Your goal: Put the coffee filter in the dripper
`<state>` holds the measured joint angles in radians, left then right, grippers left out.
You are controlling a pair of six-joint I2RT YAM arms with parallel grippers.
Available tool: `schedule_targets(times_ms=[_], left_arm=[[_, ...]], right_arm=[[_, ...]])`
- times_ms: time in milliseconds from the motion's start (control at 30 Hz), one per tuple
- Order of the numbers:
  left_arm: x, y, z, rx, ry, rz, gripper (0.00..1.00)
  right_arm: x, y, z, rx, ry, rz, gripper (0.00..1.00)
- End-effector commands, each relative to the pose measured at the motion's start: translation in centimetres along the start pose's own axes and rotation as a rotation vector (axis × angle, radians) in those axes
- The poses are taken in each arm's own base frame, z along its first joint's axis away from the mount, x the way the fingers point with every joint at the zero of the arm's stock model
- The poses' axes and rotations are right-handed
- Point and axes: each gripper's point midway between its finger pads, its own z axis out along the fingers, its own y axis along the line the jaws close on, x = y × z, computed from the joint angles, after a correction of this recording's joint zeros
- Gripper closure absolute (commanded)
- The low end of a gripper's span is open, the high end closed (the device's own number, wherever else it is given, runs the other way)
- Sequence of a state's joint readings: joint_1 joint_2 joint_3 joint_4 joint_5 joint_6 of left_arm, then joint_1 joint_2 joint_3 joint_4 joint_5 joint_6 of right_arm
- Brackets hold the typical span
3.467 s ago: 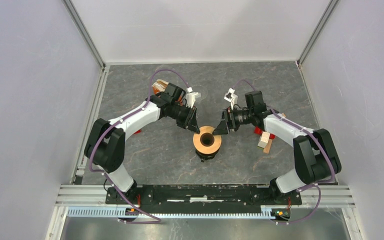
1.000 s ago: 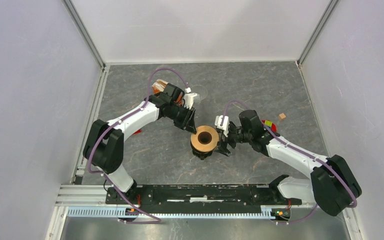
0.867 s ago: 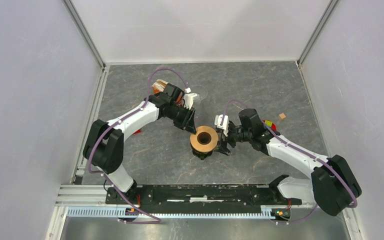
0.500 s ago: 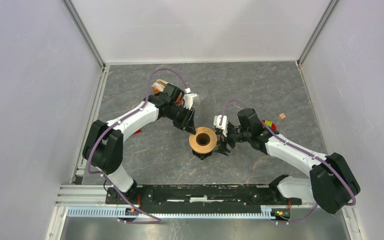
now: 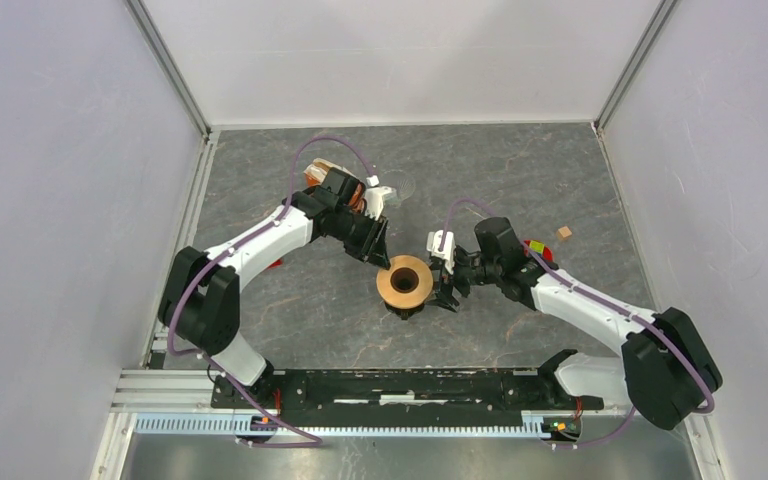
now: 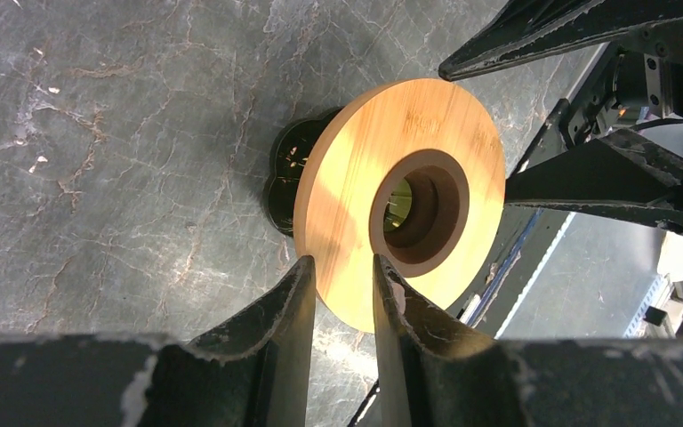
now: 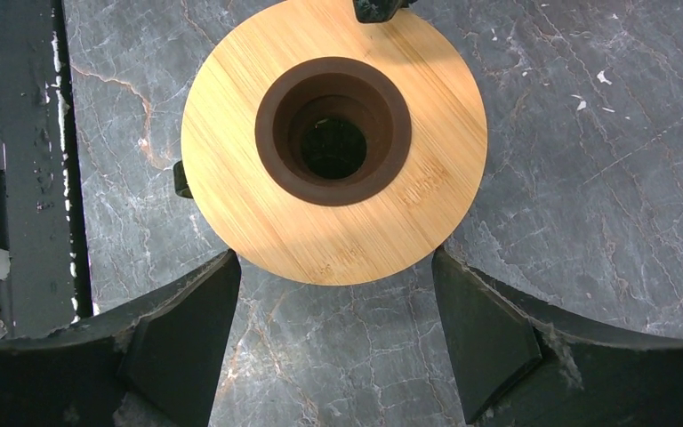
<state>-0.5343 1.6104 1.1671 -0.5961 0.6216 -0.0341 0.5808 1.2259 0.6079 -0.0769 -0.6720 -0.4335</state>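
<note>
The dripper's tan wooden ring [image 5: 404, 281] sits on a squat black vessel [image 6: 286, 173] mid-table. The ring's hole has a dark brown wall [image 7: 333, 133], with glassy glints deep inside. I cannot tell whether a coffee filter is in it. My left gripper [image 5: 380, 250] reaches in from the back left and is part open around the ring's edge [image 6: 342, 285], one finger above and one below. My right gripper [image 5: 447, 285] is open on the ring's right side. Its fingers [image 7: 187, 329] stand wide apart on either side of the ring's near rim [image 7: 338, 258].
A tan and white stack [image 5: 318, 175] lies behind the left arm, and a clear round glass piece [image 5: 400, 187] lies at the back. A coloured cube [image 5: 537, 247] and a small wooden block [image 5: 563, 232] lie to the right. A red piece [image 5: 275, 263] lies on the left.
My right arm has come down from the back right to the ring's right side with its jaws open. The ring and the left gripper at it have shifted slightly left.
</note>
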Motion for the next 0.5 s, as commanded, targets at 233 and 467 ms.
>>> schedule_targets(times_ms=[233, 467], left_arm=[[-0.4, -1.2, -0.9, 0.035, -0.033, 0.059, 0.63], [-1.2, -0.2, -1.4, -0.032, -0.057, 0.069, 0.61]], right_arm=[[-1.7, -0.6, -0.9, 0.047, -0.024, -0.054, 0.13], [-3.0, -1.6, -1.8, 0.099, -0.023, -0.067, 0.07]])
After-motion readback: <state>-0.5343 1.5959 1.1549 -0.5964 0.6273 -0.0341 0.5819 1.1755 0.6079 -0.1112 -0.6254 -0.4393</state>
